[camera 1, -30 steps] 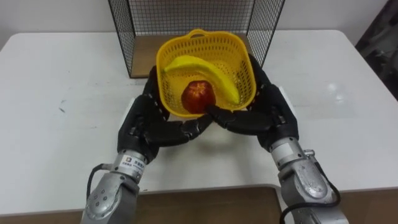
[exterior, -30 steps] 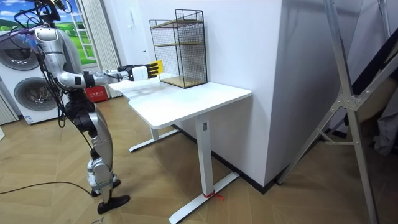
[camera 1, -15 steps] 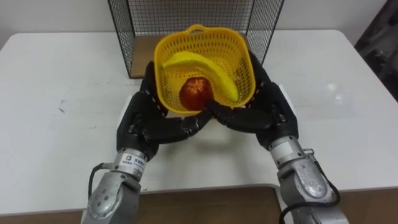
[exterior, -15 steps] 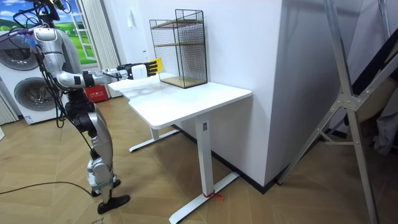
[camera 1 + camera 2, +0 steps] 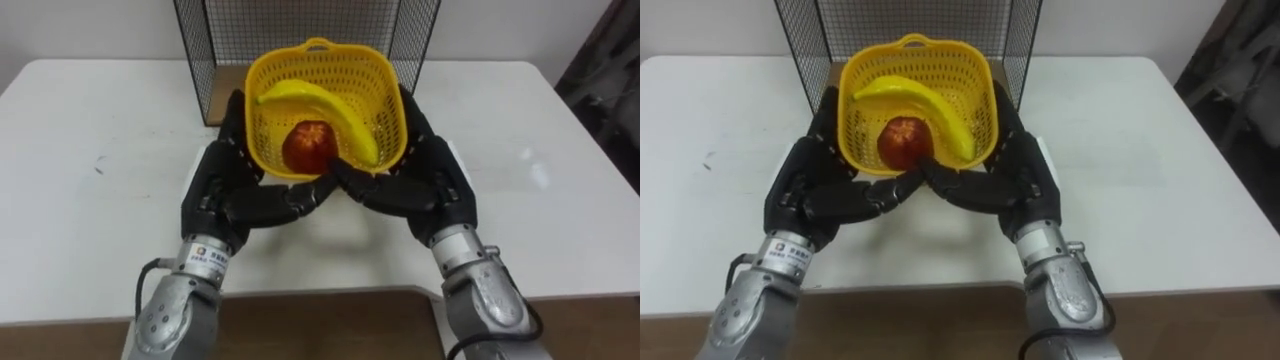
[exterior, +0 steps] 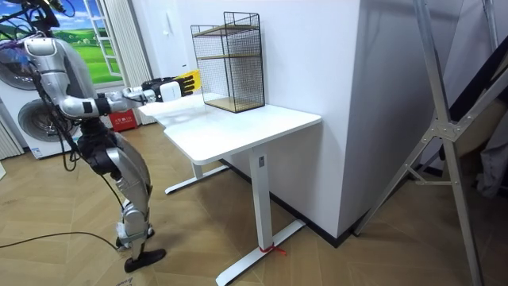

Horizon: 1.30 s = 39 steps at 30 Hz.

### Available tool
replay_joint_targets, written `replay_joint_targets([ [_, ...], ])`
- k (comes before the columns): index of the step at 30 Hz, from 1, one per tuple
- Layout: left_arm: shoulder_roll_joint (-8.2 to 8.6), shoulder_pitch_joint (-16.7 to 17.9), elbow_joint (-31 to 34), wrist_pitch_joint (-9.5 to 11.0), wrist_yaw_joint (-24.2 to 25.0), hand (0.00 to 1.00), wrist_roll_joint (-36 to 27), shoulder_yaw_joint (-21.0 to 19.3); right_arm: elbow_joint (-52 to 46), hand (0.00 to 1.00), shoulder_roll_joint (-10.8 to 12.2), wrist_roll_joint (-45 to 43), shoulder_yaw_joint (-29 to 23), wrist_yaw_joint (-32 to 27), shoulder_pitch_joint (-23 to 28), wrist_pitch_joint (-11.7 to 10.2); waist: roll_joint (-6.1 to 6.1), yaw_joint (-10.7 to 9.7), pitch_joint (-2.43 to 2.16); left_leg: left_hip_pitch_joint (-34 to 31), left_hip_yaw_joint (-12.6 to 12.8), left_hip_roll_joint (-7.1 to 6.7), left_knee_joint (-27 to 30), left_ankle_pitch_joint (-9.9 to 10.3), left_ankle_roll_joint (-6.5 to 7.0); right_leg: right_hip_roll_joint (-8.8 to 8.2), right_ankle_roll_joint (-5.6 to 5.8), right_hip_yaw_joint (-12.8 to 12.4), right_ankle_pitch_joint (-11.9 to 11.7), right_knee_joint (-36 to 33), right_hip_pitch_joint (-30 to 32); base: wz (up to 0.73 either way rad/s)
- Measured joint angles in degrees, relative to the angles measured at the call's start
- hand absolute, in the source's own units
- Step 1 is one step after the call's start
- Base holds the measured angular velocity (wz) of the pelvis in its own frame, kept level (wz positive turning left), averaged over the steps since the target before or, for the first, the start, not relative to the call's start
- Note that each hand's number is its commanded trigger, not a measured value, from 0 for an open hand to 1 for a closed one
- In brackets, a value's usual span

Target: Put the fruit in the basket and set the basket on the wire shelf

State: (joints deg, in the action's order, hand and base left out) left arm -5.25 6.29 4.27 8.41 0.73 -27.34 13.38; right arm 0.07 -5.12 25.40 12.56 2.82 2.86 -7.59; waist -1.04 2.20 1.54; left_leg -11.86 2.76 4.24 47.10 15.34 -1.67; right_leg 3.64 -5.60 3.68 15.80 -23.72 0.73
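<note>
A yellow plastic basket [image 5: 384, 78] holds a banana [image 5: 330, 104] lying beside a red apple [image 5: 307, 147]. My left hand [image 5: 222, 185] and right hand [image 5: 432, 180] cup it from both sides, fingers curled under its front and meeting below the apple. The basket hangs above the white table [image 5: 90, 130], just in front of the open black wire shelf [image 5: 300, 20]. In the room view I stand at the table's end with both arms stretched out, the basket [image 6: 189, 82] close to the wire shelf [image 6: 230, 59].
The shelf's wooden bottom board [image 5: 228, 88] lies behind the basket, between the black mesh side walls. Washing machines [image 6: 24, 119] stand behind me in the room view. A dark object [image 5: 610, 70] sits past the table's right edge.
The basket has risen a little and moved slightly away from the shelf, still in both hands. In the room view my body has shifted back with the arms reaching further.
</note>
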Motion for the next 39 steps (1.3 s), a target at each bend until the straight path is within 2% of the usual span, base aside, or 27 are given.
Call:
replay_joint_targets([
  [1,0.12,0.03,0.00,0.02,0.09,0.00,-0.08,0.10,0.09,0.00,-0.02,0.75,-0.06,0.00,0.00,0.00,0.22,-0.04,-0.15,-1.95,-0.46,-0.71,-4.41,0.71,0.33,-0.09,-0.21,-0.09,0.08,-0.18,0.25,-0.19],
  [2,0.25,0.04,0.01,0.11,0.08,0.00,0.03,0.07,0.21,0.00,0.02,0.66,-0.05,0.00,0.06,0.04,0.11,0.04,-0.13,-3.51,-0.39,-1.11,-11.51,0.01,0.22,-0.29,-0.40,-0.22,0.29,-0.26,0.52,-0.20],
  [3,0.25,0.05,0.03,0.18,0.08,0.00,0.07,0.07,0.21,0.00,0.00,0.59,-0.06,0.09,0.07,0.06,0.20,0.13,-0.22,-3.90,-0.32,-1.15,-15.83,-1.10,-0.09,-0.34,-0.42,-0.21,0.35,-0.27,0.65,-0.37],
  [4,0.19,0.20,0.12,0.26,0.08,0.00,0.08,0.11,0.38,0.00,0.08,0.55,-0.02,0.50,0.17,0.07,0.53,0.53,-0.73,-4.08,-0.03,-1.28,-20.83,-5.75,0.36,-0.44,-0.23,-0.55,0.49,-0.36,0.73,-0.29],
  [5,0.18,0.15,0.13,0.34,0.06,0.00,0.12,0.09,0.41,0.00,0.01,0.52,0.11,0.84,0.44,0.08,0.13,0.39,-1.46,-3.07,-0.48,-2.27,-23.21,-8.31,0.97,-0.81,0.20,-0.66,0.91,-0.33,0.44,-0.15],
  [7,0.09,-0.07,0.21,0.75,0.05,0.00,-0.01,0.05,0.11,0.00,-0.07,0.62,0.08,1.02,0.43,0.03,-1.15,-0.36,-1.74,-1.38,-0.43,-3.35,-25.66,-10.64,1.78,-1.60,0.52,-0.47,1.19,0.14,-0.39,0.09],
  [8,0.11,-0.03,0.23,0.79,0.05,0.00,-0.02,0.20,-0.19,0.00,-0.83,0.63,0.08,1.11,0.45,-0.07,-1.34,-0.42,-1.64,-0.93,-0.47,-3.98,-25.56,-11.81,2.31,-1.69,0.64,-0.54,1.44,0.73,-1.24,0.03],
  [9,0.03,-0.03,0.24,0.79,0.05,0.00,-0.02,0.27,-0.20,0.00,-1.06,0.63,0.07,1.14,0.46,-0.07,-1.59,-0.55,-1.49,-0.63,-0.53,-4.17,-25.60,-11.77,2.48,-1.85,0.74,-0.55,1.50,1.19,-1.75,0.00],
  [12,0.19,-0.09,0.28,0.86,0.05,0.00,-0.05,0.58,-0.95,0.00,-1.50,0.49,-0.03,1.12,0.46,-0.09,-1.95,-0.66,-1.42,-0.55,-0.61,-4.97,-25.32,-11.07,3.09,-3.02,1.34,-0.39,2.45,1.59,-2.09,0.08],
  [16,0.17,-0.11,0.27,1.19,0.05,0.00,-0.04,0.57,-0.95,0.00,-1.36,-0.33,-0.02,1.02,0.46,-0.12,-2.20,-0.38,-1.07,-0.71,0.30,-6.67,-24.33,-8.97,4.08,-5.00,2.33,-0.46,4.82,0.25,-1.94,0.06],
  [18,0.21,-0.08,0.27,1.27,0.04,0.00,-0.05,0.65,-0.98,0.00,-1.37,-0.67,-0.04,0.91,0.45,-0.17,-2.51,-0.47,-0.89,-0.60,0.50,-7.95,-23.57,-7.83,4.73,-6.20,3.06,-0.27,6.13,-0.91,-2.17,0.10],
  [19,0.22,-0.09,0.27,1.30,0.04,0.00,-0.06,0.75,-0.97,0.00,-1.40,-0.67,-0.03,0.80,0.44,-0.45,-2.66,-0.54,-0.79,-0.61,0.92,-8.60,-22.58,-6.63,5.24,-7.09,3.62,-0.30,7.20,-2.40,-2.19,0.00],
  [20,0.09,-0.11,0.27,1.42,0.04,0.00,0.00,0.91,-0.97,0.00,-1.53,-0.70,-0.01,0.65,0.36,-0.62,-2.59,-0.49,-0.71,-0.72,1.37,-9.16,-21.64,-5.21,5.81,-7.96,4.73,0.01,8.07,-5.96,-1.59,0.00],
  [21,0.07,-0.07,0.25,1.42,0.05,0.00,-0.02,0.99,-0.96,0.00,-1.63,-0.71,0.03,0.46,0.37,-0.62,-2.51,-0.55,-0.61,-0.60,1.49,-9.39,-20.99,-4.51,6.12,-8.47,4.94,0.46,8.17,-8.75,-0.69,0.03],
  [22,0.09,-0.08,0.24,1.42,0.04,0.00,-0.08,1.05,-0.98,0.00,-1.55,-0.75,0.12,0.22,0.41,-0.62,-2.77,-0.61,-0.36,-0.20,1.73,-10.02,-20.15,-3.30,6.69,-9.76,5.39,1.14,7.92,-15.17,1.20,0.10],
  [23,0.16,-0.12,0.24,1.43,-0.01,0.00,-0.10,1.19,-1.13,0.00,-1.34,-0.90,0.12,-0.07,0.40,-0.73,-2.95,-0.76,-0.23,0.42,1.69,-10.44,-19.26,-2.07,7.30,-10.79,7.01,1.16,6.55,-21.21,3.17,0.12],
  [24,0.15,-0.12,0.24,1.42,-0.09,0.00,-0.07,1.34,-1.11,0.00,-1.16,-0.91,0.12,-0.20,0.41,-0.82,-2.98,-0.79,-0.22,0.96,1.32,-10.71,-19.10,-1.62,7.56,-11.11,7.63,1.15,5.42,-23.65,4.09,0.20],
  [25,0.37,-0.14,0.22,1.42,-0.19,0.00,-0.05,1.61,-0.94,0.00,-1.15,-0.79,0.05,-0.22,0.42,-1.12,-2.38,-0.97,0.15,2.55,0.33,-11.01,-19.11,-0.87,8.07,-11.15,7.81,1.44,2.16,-28.07,5.63,0.20],
  [26,0.41,-0.17,0.22,1.50,-0.31,0.00,-0.09,1.65,-0.81,0.00,-1.26,-0.80,-0.07,-0.20,0.43,-1.14,-1.77,-1.35,0.25,3.71,-0.64,-10.99,-19.73,-0.49,8.36,-10.64,8.29,1.11,1.10,-29.92,7.17,0.19],
  [27,0.41,-0.22,0.23,1.59,-0.40,0.00,-0.07,1.56,-0.83,0.00,-1.29,-0.80,-0.13,-0.07,0.38,-1.14,-1.58,-1.39,0.14,3.96,-1.02,-10.96,-20.03,-0.41,8.41,-10.24,8.25,0.95,1.92,-29.64,8.18,0.19],
  [28,0.40,-0.37,0.24,1.94,-0.56,0.00,-0.10,1.49,-0.83,0.00,-0.84,-0.73,-0.23,0.08,0.28,-1.15,-1.17,-1.66,0.34,4.37,-1.66,-10.67,-20.43,-0.40,8.47,-9.47,7.40,0.96,3.96,-26.94,9.95,0.29],
  [30,0.40,-0.56,0.11,2.07,-0.62,0.00,-0.25,1.44,-0.56,0.00,-0.45,-0.66,-0.20,0.17,0.30,-1.15,-1.06,-1.86,0.41,4.81,-2.10,-10.73,-20.11,-0.38,8.57,-8.58,7.11,1.20,4.63,-18.09,11.94,0.27],
  [31,0.39,-0.58,-0.33,2.06,-0.65,0.00,-0.17,1.32,-0.31,0.00,-0.52,-0.83,-0.10,0.19,0.30,-1.12,-1.07,-1.78,0.41,5.33,-2.16,-10.92,-20.28,-0.30,8.61,-8.20,5.98,0.92,3.39,-10.68,12.52,0.24],
  [32,0.53,-0.59,-1.12,1.92,-0.64,0.00,-0.12,1.35,0.13,0.00,-0.61,-0.96,-0.02,0.17,0.35,-1.03,-0.73,-2.06,0.38,6.16,-2.47,-10.95,-20.45,-0.06,8.42,-7.73,4.83,0.79,-2.09,-8.21,12.36,0.30],
  [33,0.79,-0.57,-1.43,1.59,-0.64,0.00,0.01,1.39,0.47,0.00,-0.55,-0.98,-0.04,0.16,0.41,-1.00,-0.42,-2.35,0.12,6.68,-2.66,-10.79,-20.99,-0.01,8.33,-7.75,4.93,1.05,-2.43,-7.52,11.89,0.17],
  [34,0.90,-0.70,-1.38,1.30,-0.64,0.00,0.10,1.33,0.85,0.00,-0.81,-0.82,-0.10,0.16,-0.08,-0.95,-0.13,-1.92,-0.11,7.61,-3.03,-10.28,-22.86,0.06,8.20,-7.18,4.41,1.35,-2.83,-5.78,10.73,0.00],
  [39,0.92,-1.86,-1.40,0.60,-0.64,0.00,-0.05,1.29,1.63,0.00,-0.84,1.96,-0.13,-0.19,-1.37,-0.85,-0.07,-1.86,-0.11,11.23,-2.97,-8.68,-27.14,-0.26,7.67,-5.25,3.92,1.24,-4.08,-1.03,6.94,-0.10],
])
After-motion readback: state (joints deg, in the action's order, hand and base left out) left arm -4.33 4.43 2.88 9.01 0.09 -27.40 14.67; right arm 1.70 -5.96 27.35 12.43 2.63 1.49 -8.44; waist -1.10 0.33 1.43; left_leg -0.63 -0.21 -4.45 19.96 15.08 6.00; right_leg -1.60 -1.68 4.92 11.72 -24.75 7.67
